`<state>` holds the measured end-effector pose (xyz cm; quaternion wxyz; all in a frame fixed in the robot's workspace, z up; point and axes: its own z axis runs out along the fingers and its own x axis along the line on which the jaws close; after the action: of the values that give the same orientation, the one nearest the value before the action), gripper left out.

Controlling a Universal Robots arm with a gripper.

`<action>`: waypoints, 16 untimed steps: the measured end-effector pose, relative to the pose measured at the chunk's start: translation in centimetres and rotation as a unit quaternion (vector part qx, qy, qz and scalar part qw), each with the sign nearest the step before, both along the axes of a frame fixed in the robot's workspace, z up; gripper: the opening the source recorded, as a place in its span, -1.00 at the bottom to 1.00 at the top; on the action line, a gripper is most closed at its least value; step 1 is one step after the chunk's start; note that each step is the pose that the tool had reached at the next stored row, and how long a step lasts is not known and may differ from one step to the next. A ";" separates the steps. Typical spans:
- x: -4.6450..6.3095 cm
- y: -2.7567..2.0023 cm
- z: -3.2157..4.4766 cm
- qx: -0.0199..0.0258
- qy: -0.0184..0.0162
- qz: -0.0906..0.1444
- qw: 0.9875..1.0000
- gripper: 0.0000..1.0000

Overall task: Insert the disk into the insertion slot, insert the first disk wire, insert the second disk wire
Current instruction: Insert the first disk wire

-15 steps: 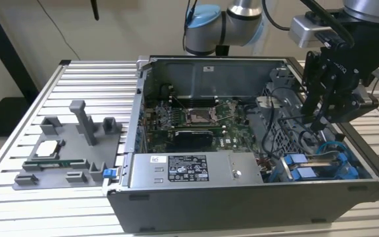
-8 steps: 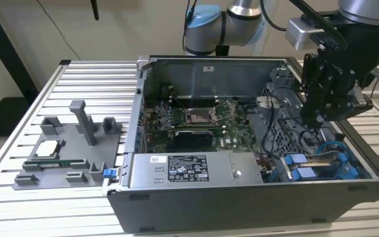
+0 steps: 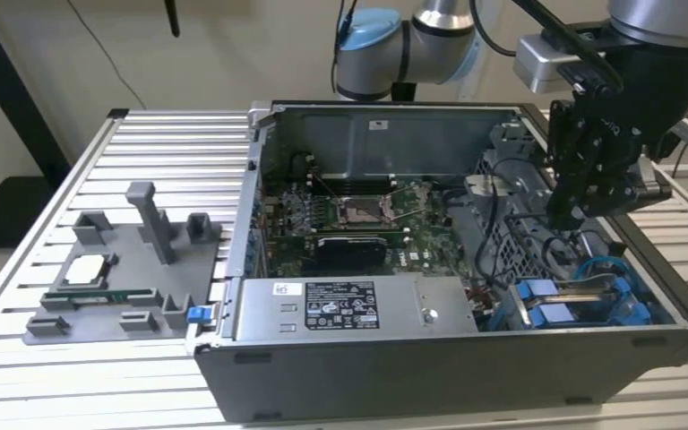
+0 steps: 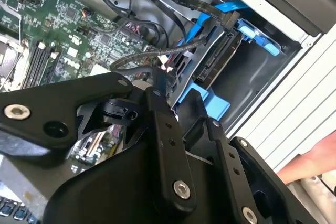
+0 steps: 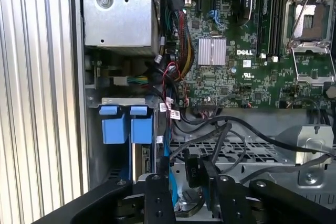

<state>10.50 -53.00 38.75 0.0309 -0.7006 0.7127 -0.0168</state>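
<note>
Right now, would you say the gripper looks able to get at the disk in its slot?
Probably yes, though not cleanly. The gripper hangs above the insertion slot with the case open, and the disk sits in it. Loose black cables cross between them and could snag.

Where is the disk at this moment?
The disk, seen in the second wrist view, sits in the insertion slot, low on the exterior view's right, beside the power-supply box.
</note>
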 end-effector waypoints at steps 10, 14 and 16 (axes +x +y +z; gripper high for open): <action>0.0 0.01 -0.10 0.000 -0.003 0.000 1.000 -1.00; 0.0 0.00 -0.16 0.000 -0.003 0.000 1.000 -1.00; 0.0 -0.03 -0.20 0.000 -0.003 0.000 1.000 -1.00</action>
<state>10.48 -53.04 38.55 0.0335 -0.7005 0.7126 -0.0190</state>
